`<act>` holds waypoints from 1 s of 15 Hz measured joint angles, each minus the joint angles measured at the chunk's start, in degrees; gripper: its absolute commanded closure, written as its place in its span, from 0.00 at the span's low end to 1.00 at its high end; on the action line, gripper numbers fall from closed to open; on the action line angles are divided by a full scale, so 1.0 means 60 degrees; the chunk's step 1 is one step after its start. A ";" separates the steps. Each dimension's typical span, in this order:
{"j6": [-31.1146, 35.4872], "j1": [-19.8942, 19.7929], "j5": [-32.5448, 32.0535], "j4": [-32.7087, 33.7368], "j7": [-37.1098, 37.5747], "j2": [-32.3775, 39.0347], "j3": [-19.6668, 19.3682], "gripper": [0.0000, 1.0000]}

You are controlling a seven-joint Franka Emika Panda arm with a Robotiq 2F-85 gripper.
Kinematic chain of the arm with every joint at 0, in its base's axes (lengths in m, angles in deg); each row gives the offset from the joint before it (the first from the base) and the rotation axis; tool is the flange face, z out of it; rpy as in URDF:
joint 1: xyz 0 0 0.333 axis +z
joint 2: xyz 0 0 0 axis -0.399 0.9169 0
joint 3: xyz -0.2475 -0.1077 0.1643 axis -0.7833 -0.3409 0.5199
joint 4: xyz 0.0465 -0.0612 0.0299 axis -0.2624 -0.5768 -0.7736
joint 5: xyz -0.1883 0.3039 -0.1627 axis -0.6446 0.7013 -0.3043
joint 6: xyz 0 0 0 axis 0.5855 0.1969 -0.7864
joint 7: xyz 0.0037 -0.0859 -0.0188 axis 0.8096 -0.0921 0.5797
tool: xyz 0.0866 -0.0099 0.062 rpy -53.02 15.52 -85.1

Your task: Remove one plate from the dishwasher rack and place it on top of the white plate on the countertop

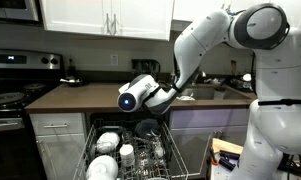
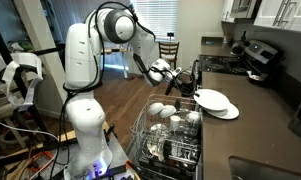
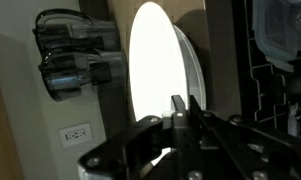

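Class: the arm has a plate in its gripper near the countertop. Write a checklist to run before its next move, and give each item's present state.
1. Gripper shut on the held plate's rim: ok.
2. Held plate out of the dishwasher rack: ok.
3. Held plate over the white plate on the countertop: ok.
4. Held plate level: not ok, appears tilted.
5. The two plates touching: cannot tell.

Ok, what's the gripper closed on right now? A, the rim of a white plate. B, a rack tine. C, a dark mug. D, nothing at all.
A: in the wrist view the gripper is pinched shut on the near edge of the plate.
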 measured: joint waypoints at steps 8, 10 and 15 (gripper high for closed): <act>0.0442 -0.0134 0.0011 0.0078 -0.0213 0.0105 -0.0085 0.93; 0.0442 -0.0134 0.0012 0.0079 -0.0213 0.0114 -0.0085 0.93; 0.0637 -0.0152 0.0021 0.0054 -0.0213 0.0180 -0.0098 0.98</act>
